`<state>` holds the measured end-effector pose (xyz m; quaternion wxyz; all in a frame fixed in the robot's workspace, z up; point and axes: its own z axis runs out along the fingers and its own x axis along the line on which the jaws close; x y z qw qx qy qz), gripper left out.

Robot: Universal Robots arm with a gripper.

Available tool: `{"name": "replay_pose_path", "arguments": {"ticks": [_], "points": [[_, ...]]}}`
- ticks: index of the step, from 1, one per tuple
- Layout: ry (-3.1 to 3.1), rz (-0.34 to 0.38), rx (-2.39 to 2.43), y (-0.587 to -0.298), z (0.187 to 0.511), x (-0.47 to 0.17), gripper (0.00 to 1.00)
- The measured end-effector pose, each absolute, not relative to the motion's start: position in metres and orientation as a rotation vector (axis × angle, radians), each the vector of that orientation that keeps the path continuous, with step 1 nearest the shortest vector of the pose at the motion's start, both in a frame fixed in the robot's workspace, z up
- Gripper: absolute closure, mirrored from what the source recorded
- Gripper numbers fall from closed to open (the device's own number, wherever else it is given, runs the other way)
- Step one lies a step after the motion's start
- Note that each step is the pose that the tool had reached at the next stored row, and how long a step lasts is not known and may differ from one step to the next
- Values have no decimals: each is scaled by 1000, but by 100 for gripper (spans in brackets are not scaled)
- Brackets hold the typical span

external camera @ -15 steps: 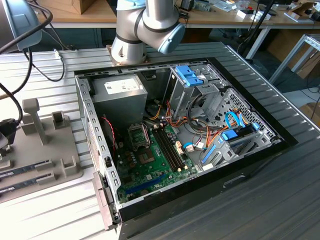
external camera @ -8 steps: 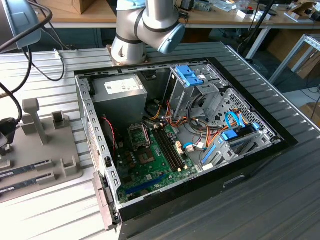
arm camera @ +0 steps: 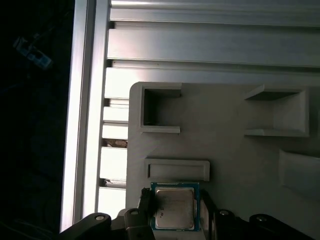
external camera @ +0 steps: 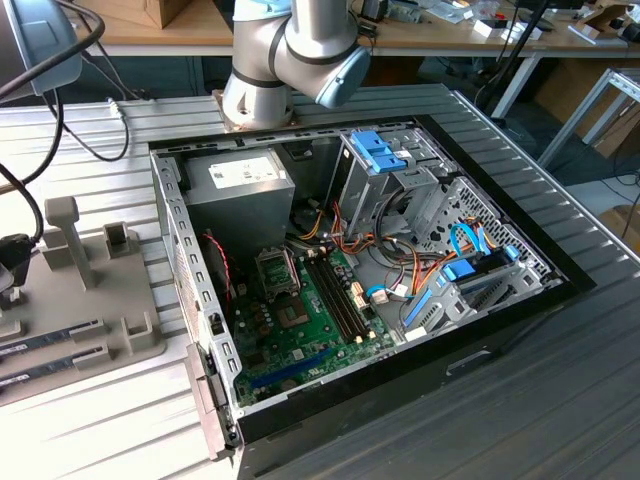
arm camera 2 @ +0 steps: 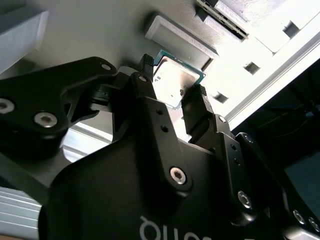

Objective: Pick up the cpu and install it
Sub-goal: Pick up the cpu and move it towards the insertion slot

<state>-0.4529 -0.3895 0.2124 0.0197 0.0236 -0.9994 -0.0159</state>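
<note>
The pincer [arm camera: 174, 199] is clenched on the cpu [arm camera: 173, 209], with a black finger [arm camera 2: 145, 90] against each of two opposite edges and the silver lid showing in both wrist views. The chip sits between the fingertips above the pale grey tray [arm camera: 225, 110]; it may be resting there or just clear of it. Just beyond the fingertips lies a long rectangular moulding [arm camera: 177, 169], with the ribbed aluminium table [arm camera: 200, 45] farther out

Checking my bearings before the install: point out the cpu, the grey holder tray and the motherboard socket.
the cpu [arm camera: 173, 210], first wrist view, middle of its silver lid.
the grey holder tray [arm camera: 225, 155], first wrist view, bare flat top.
the motherboard socket [external camera: 274, 268], exterior view, its metal frame.
</note>
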Motion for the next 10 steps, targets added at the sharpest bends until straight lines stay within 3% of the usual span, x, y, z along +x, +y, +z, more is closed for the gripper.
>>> {"name": "replay_pose_path", "arguments": {"ticks": [10], "points": [[-3101, -49, 73, -390, 220, -453, 53]]}}
